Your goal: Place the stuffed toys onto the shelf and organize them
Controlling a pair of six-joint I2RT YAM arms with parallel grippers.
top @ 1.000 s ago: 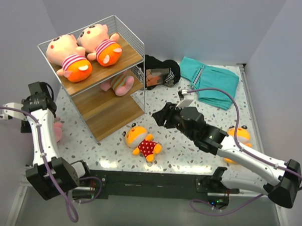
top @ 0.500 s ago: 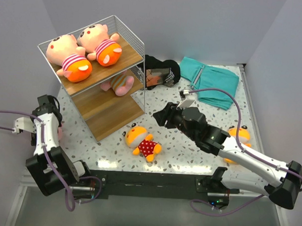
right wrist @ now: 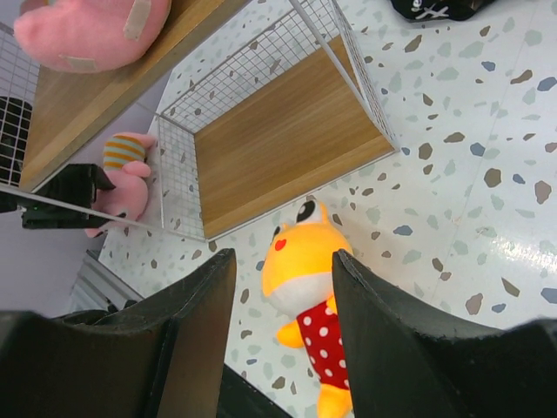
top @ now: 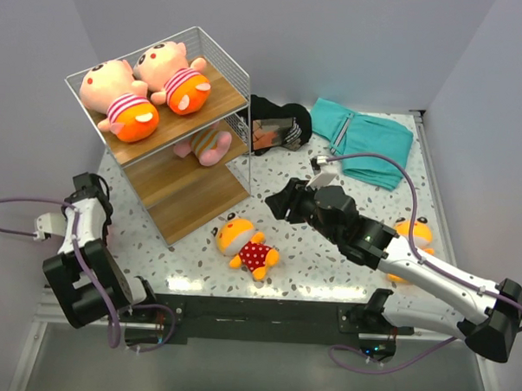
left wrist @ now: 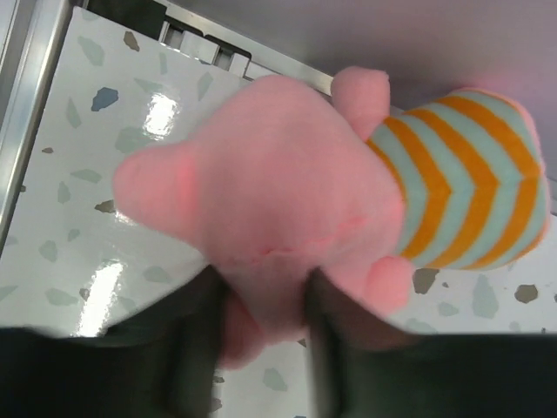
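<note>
The shelf [top: 192, 192] stands at the far left. Two pink stuffed toys [top: 118, 98] lie on its top board and one [top: 204, 144] on the middle board. My left gripper [left wrist: 265, 348] is shut on a pink stuffed toy [left wrist: 278, 200] with an orange-and-teal striped body, lying on the table left of the shelf. An orange-yellow toy [top: 246, 244] in a red polka-dot outfit lies in front of the shelf. My right gripper [right wrist: 283, 261] hangs open above it, apart from it. Another orange-yellow toy [top: 413, 232] is partly hidden under the right arm.
A folded teal cloth [top: 367, 139] and a black bundle [top: 277, 123] lie at the back of the table. The shelf's white wire mesh side [right wrist: 178, 174] stands between the held pink toy and the lower board. Walls close in on the left, back and right.
My left arm has moved slightly toward the near right, come down on the pink toy beside the shelf, and its jaws have closed on it. The right arm has barely moved.
</note>
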